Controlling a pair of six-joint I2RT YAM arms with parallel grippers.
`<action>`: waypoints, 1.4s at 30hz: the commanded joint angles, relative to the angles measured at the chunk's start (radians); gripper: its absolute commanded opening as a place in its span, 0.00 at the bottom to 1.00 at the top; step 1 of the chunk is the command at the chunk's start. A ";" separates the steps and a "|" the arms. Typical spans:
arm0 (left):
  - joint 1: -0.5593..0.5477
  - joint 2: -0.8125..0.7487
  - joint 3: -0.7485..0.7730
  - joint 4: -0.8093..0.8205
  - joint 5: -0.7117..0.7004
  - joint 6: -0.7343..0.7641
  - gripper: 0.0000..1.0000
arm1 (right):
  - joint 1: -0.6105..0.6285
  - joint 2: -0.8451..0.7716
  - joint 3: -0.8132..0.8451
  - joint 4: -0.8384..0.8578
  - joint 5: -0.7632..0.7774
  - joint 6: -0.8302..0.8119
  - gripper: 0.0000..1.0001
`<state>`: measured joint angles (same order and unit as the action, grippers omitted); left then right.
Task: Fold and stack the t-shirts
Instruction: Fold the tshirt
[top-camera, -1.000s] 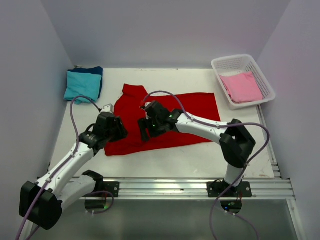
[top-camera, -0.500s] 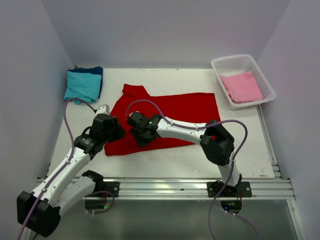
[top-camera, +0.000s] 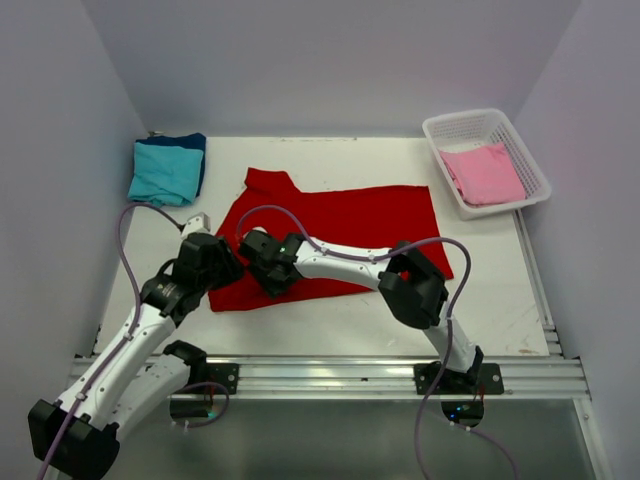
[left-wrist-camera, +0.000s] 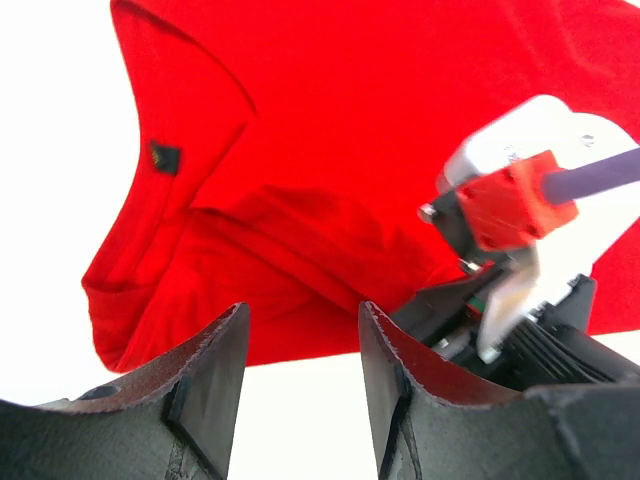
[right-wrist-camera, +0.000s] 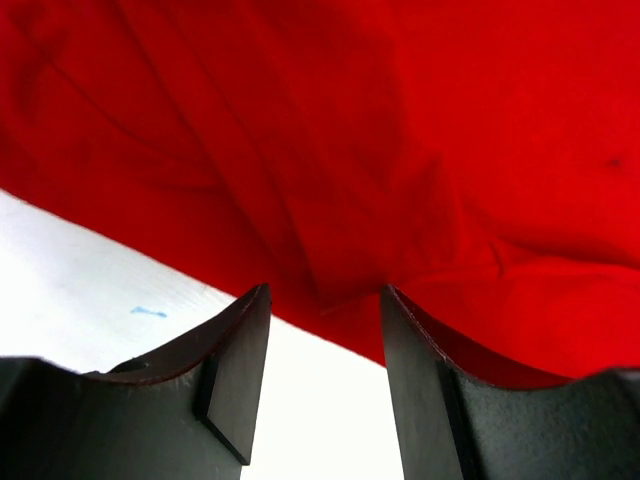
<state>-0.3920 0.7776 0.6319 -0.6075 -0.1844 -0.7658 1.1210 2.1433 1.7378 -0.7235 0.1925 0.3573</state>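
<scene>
Jaws spread on the left gripper (left-wrist-camera: 300, 320), nothing between them, aimed at the near left corner of the red t-shirt (top-camera: 350, 225). Same on the right gripper (right-wrist-camera: 325, 300): fingers apart, empty, low at the near hem close beside the left one; contact with the cloth hard to tell. Red t-shirt lying across the middle of the table (top-camera: 330, 325), mostly flat, rumpled and doubled over at that near left corner, no clean fold in it. Further out, far left: teal t-shirt (top-camera: 165, 172) folded atop a dark blue t-shirt (top-camera: 197, 143), apparently finished. Far right: pink t-shirt (top-camera: 485, 172) lying in the white basket (top-camera: 475, 113). Judged roughly halfway: two stacked, two left.
</scene>
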 joint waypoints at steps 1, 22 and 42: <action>0.002 -0.018 0.026 0.002 -0.007 -0.021 0.52 | 0.011 0.032 0.032 -0.033 0.022 -0.035 0.52; 0.002 -0.043 0.002 -0.005 -0.003 -0.032 0.52 | 0.013 0.047 0.039 0.010 0.056 -0.044 0.26; 0.002 -0.034 -0.015 0.000 0.026 -0.021 0.52 | 0.013 -0.088 0.031 0.024 0.097 -0.029 0.00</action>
<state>-0.3920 0.7395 0.6281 -0.6231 -0.1772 -0.7788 1.1267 2.1639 1.7390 -0.7170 0.2413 0.3275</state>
